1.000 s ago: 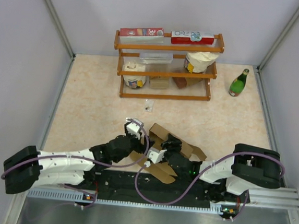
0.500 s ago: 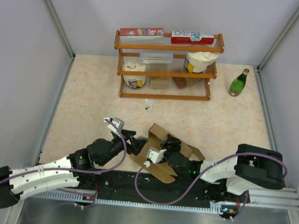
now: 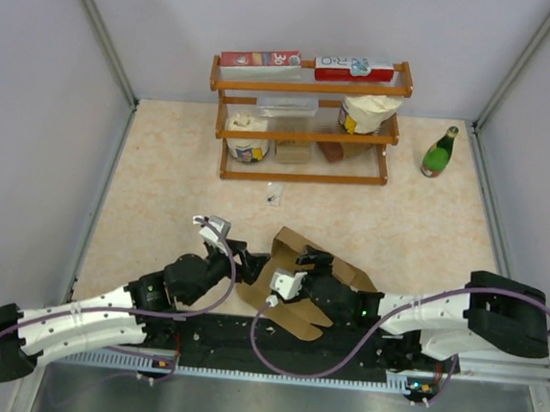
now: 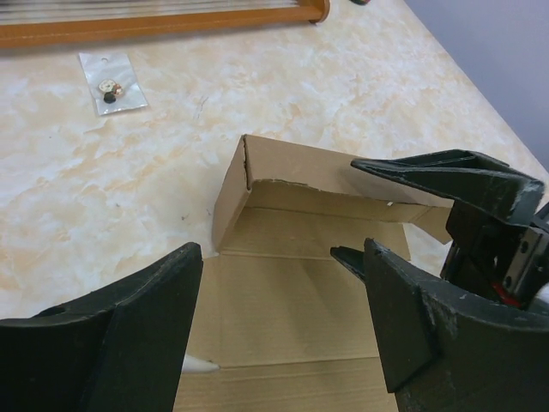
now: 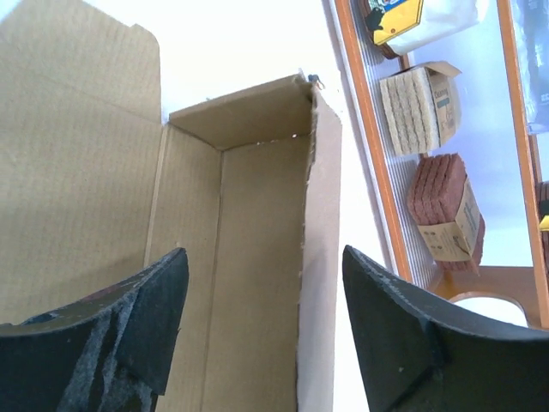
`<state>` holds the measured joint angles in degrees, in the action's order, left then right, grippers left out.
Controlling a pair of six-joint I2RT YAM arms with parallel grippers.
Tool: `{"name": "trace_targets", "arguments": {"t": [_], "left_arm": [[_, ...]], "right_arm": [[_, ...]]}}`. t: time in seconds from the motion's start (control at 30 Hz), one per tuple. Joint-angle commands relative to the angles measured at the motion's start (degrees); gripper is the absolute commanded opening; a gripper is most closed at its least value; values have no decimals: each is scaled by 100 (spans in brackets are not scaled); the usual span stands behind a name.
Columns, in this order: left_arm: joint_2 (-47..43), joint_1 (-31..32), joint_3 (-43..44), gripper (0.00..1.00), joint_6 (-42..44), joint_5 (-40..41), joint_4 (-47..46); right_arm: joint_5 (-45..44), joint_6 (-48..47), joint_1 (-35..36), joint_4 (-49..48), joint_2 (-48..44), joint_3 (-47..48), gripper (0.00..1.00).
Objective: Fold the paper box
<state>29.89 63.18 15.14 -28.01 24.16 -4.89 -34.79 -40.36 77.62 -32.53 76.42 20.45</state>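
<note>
The paper box (image 3: 291,244) is plain brown cardboard, lying partly unfolded near the table's front edge, with flaps spread out. In the left wrist view its flat panel (image 4: 292,292) lies under my left gripper (image 4: 283,275), which is open and empty; a short flap (image 4: 230,193) stands up behind. My left gripper (image 3: 254,261) is at the box's left edge. My right gripper (image 3: 312,261) is over the box's middle. In the right wrist view it (image 5: 264,275) is open, with its fingers either side of a raised side wall (image 5: 322,257). The right gripper's fingers (image 4: 446,176) show in the left wrist view.
A wooden shelf rack (image 3: 306,122) with red-and-white cartons, tubs and small boxes stands at the back. A green bottle (image 3: 440,153) stands back right. A small clear bag (image 3: 274,195) lies in front of the rack. Walls enclose three sides.
My left arm has shifted a little left, its gripper rising at the box's left edge. My right gripper stays over the box; its elbow has shifted right.
</note>
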Motion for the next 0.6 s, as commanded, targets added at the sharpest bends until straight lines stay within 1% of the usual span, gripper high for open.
{"name": "trace_targets", "arguments": {"t": [0.0,0.2,0.3,0.43,0.5,0.57], "left_arm": [[-97,19,349,80,67,203,-109],[-212,19,429,81,164,238,-92],[-220,19,551,82,295,256,-91],[7,19,972,85,638,299,-4],[270,2,1289,85,752,448,101],[622,-86,1649,86,946,397,137]], "right_arm": [[402,590,77,984,-531,556,74],[657,968,86,1714,-1146,732,76],[859,1275,77,2066,-1603,864,76],[1228,2013,-28,2576,-2402,1066,76],[1194,2548,-80,2795,-2754,1119,76],[1045,3110,-177,2980,-3105,1163,75]]}}
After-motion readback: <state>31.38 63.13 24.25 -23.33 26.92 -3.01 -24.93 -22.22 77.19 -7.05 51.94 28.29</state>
